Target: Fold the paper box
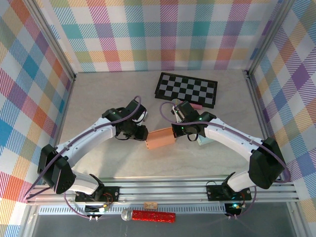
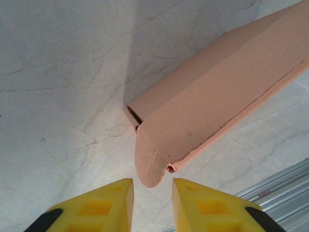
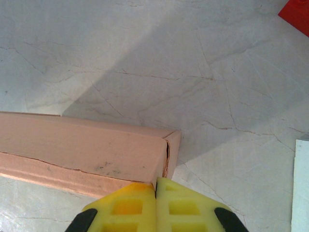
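L claw [image 2: 152,184] is open a bit, w/ a narrow gap btw the two yellow fingers [image 2: 104,205] and nothing clamped. The rounded end flap of the paper box [image 2: 217,101] reaches just to that gap, and I see no contact w/ either tip. R claw [image 3: 155,182] is fully closed, fingertips pressed together, sitting at the near edge of the box close to one corner. If a thin card wall is pinched in there, I cannot tell.

The box is salmon-pink, long and mostly closed up. Its edge at the claws is raised well above the pale marble-look worktop [image 1: 98,94], approx in the middle, btw both claws: L claw at its left end, R claw at its right end. One side seam gapes slightly in the L wrist view.

Further out, a black/grey checker mat [image 1: 186,90] lies behind the box near the back wall, apart from it. A small pale box [image 3: 302,183] lies on the worktop just beside R claw. Plaid walls [image 1: 148,34] stand around the worktop on 3 sides
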You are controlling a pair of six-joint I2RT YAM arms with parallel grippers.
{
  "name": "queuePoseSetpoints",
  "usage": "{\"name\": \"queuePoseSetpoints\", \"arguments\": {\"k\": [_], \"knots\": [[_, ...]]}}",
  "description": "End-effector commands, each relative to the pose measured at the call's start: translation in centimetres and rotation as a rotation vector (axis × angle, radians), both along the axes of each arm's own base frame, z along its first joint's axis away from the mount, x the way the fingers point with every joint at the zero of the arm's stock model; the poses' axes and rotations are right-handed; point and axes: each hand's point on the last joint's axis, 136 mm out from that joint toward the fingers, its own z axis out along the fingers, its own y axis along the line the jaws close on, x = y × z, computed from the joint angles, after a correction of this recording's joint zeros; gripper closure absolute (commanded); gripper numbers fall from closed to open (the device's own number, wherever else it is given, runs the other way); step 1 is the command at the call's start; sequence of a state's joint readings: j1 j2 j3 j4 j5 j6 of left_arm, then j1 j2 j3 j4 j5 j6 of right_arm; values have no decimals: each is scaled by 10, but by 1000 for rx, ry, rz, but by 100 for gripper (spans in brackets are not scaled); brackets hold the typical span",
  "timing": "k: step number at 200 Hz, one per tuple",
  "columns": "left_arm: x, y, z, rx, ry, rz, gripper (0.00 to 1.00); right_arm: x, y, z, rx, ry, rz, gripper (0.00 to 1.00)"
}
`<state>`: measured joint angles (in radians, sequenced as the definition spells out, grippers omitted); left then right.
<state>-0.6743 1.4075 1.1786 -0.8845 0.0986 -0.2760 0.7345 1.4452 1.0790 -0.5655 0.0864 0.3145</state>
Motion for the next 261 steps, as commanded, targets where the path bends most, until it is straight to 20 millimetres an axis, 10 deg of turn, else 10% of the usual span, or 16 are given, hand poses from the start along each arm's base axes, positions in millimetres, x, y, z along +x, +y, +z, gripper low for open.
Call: {"name": "queuePoseSetpoints", "arguments": {"k": [1,144,261], "knots": [[-2,-6,-2,6,2,-6,74,-3,2,-2,-7,21,-2,100],[0,-9,-13,4,50,98,100,-2,4,-2,-3,20,-17,100],[-3,-19,-9,-91,158,285,100,-5,12,-4,-6,13,-10,100]]}}
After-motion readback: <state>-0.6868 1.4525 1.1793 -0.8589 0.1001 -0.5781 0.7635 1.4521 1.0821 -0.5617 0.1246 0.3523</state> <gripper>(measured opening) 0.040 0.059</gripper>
